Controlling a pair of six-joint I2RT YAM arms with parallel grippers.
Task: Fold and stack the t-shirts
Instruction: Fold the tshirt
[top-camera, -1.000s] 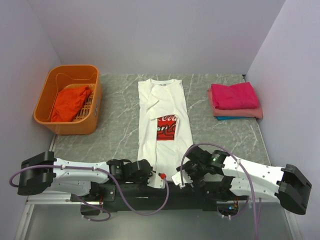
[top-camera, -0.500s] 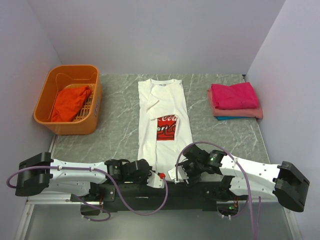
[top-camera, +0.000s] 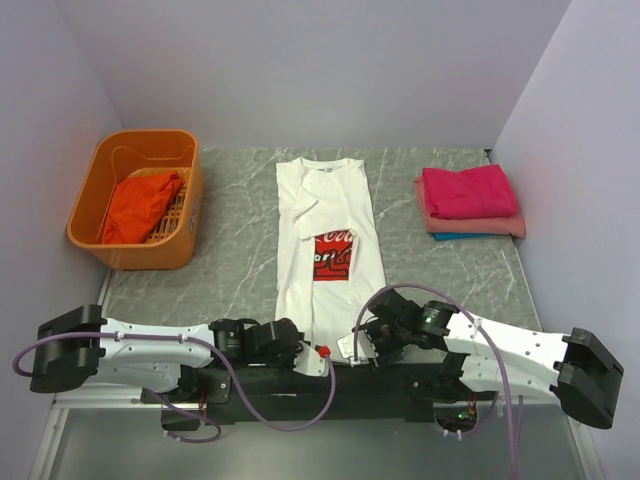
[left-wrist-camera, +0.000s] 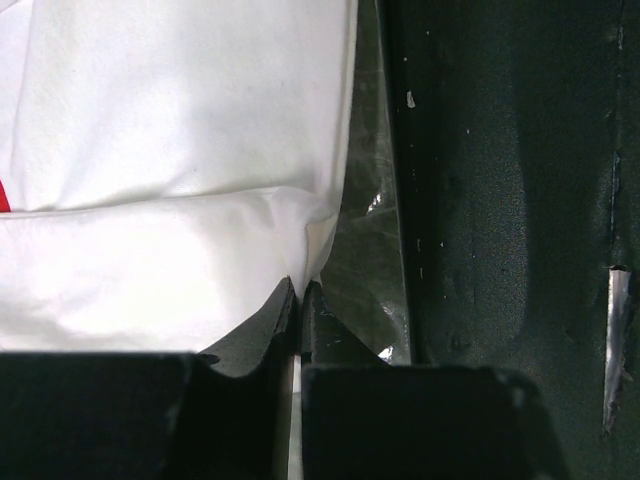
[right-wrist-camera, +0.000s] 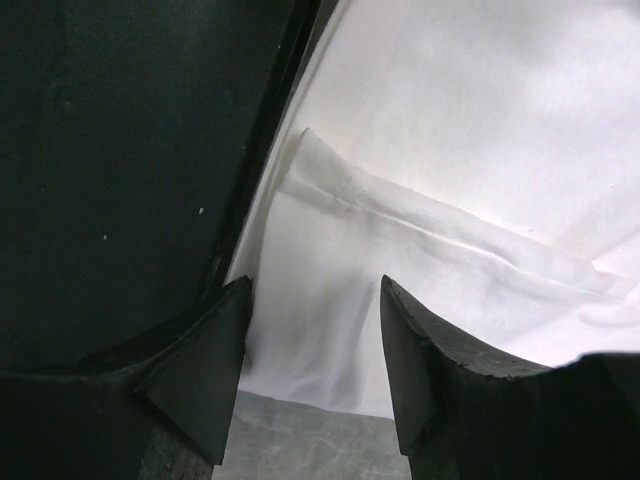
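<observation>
A white t-shirt (top-camera: 335, 190) with a red print (top-camera: 333, 252) lies lengthwise mid-table, its sides folded in and its hem toward the arms. My left gripper (top-camera: 318, 352) (left-wrist-camera: 298, 285) is shut on the hem's near left corner, with the white t-shirt (left-wrist-camera: 180, 160) pinched between its jaws. My right gripper (top-camera: 352, 350) (right-wrist-camera: 315, 285) is open at the hem's near right corner, with the white t-shirt's (right-wrist-camera: 450, 140) edge lying between its fingers (right-wrist-camera: 215, 350). An orange-red t-shirt (top-camera: 140, 205) lies crumpled in the basket.
The orange plastic basket (top-camera: 135, 145) stands at the back left. A folded stack at the back right has a magenta t-shirt (top-camera: 468, 190) on a pink one (top-camera: 490, 227), with a blue edge (top-camera: 458, 236) below. The dark mounting bar (left-wrist-camera: 500, 200) runs along the near edge.
My right gripper has shifted slightly at the hem corner and its jaws have narrowed around the cloth. The left gripper has kept its grip and place.
</observation>
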